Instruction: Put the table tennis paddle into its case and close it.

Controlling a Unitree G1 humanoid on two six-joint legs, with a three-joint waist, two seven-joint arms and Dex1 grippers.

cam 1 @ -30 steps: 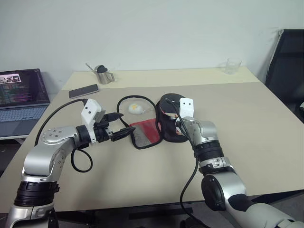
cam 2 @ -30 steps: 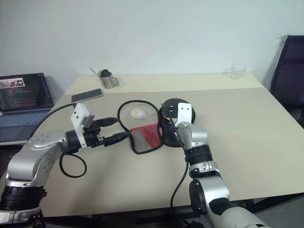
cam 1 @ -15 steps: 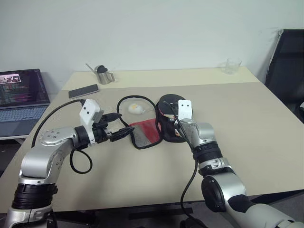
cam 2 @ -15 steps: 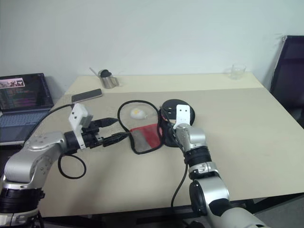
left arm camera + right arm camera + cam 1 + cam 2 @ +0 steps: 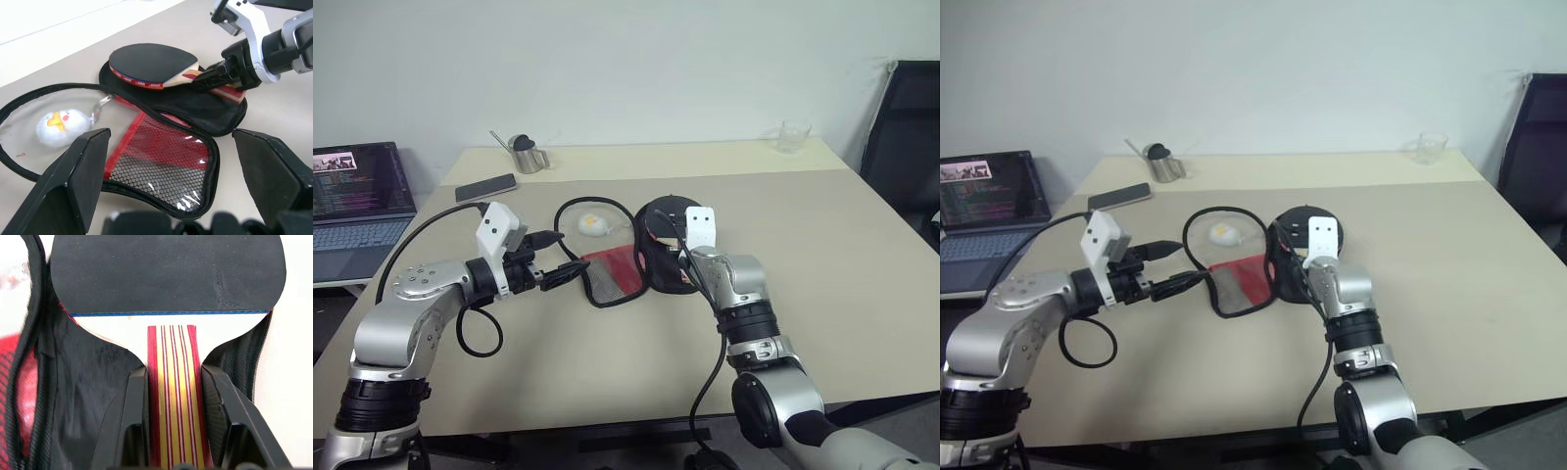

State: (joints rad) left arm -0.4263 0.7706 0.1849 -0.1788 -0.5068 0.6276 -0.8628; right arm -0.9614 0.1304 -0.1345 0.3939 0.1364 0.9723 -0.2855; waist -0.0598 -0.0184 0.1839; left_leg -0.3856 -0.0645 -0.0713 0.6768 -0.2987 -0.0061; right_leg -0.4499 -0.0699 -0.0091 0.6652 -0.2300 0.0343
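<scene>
Pale beige surface [image 5: 607,372] carries the open case [image 5: 161,147]; the table tennis paddle [image 5: 151,63] lies over its black half. Right claw [image 5: 173,382] is clenched on the striped handle, a good stiff hold. Left claw [image 5: 566,276] is spread, grasping nothing. Case looks soft and floppy (no readable writing).

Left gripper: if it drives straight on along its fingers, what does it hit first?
Likely the case: the open left gripper points at its red mesh flap lying flat on the table, just ahead. Beyond that lie the table tennis paddle and the right gripper holding its handle. Depth is uncertain.
</scene>
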